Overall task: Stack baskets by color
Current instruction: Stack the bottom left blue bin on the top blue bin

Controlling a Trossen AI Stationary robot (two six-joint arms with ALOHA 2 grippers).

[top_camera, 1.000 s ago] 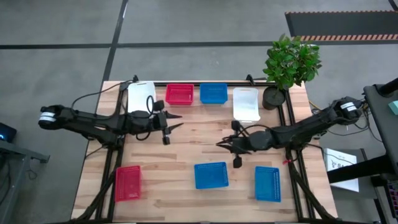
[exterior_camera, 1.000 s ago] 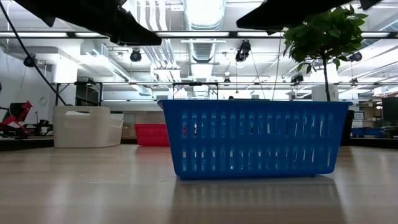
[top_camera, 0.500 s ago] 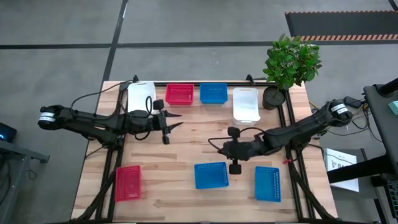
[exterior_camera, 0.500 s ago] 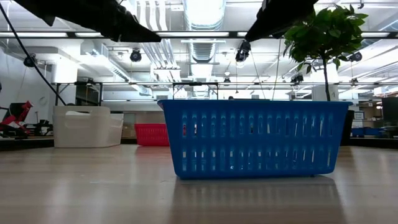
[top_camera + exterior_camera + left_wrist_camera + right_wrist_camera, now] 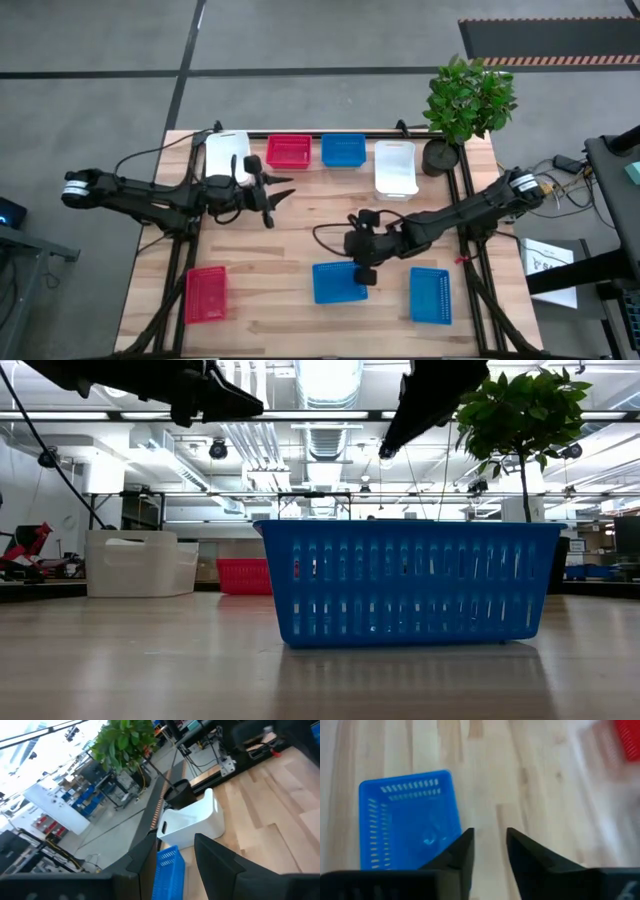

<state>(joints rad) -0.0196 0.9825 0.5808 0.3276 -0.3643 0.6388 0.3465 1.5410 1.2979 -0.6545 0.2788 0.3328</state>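
Three blue baskets show in the high view: one in the far row [image 5: 343, 150], one near the middle of the front [image 5: 339, 282] and one at the front right [image 5: 431, 295]. Red baskets sit at the far edge [image 5: 288, 151] and front left [image 5: 206, 294]. White baskets stand far left [image 5: 227, 155] and far right [image 5: 396, 167]. All rest on their bottoms. My right gripper [image 5: 348, 245] hangs open, slanting down, above the far edge of the middle blue basket [image 5: 410, 825]. My left gripper [image 5: 284, 190] is open and level over the table's left half, holding nothing.
A black pot with a green plant [image 5: 440, 155] stands at the far right corner beside the white basket. Bare wood lies between the far row and the front row. Dark frame rails [image 5: 190, 250] run along the table's left and right sides.
My right gripper has moved toward the table's near edge and tipped from nearly level to slanting down over the middle blue basket. My left gripper has stayed in place and rolled about its own line. No basket has moved.
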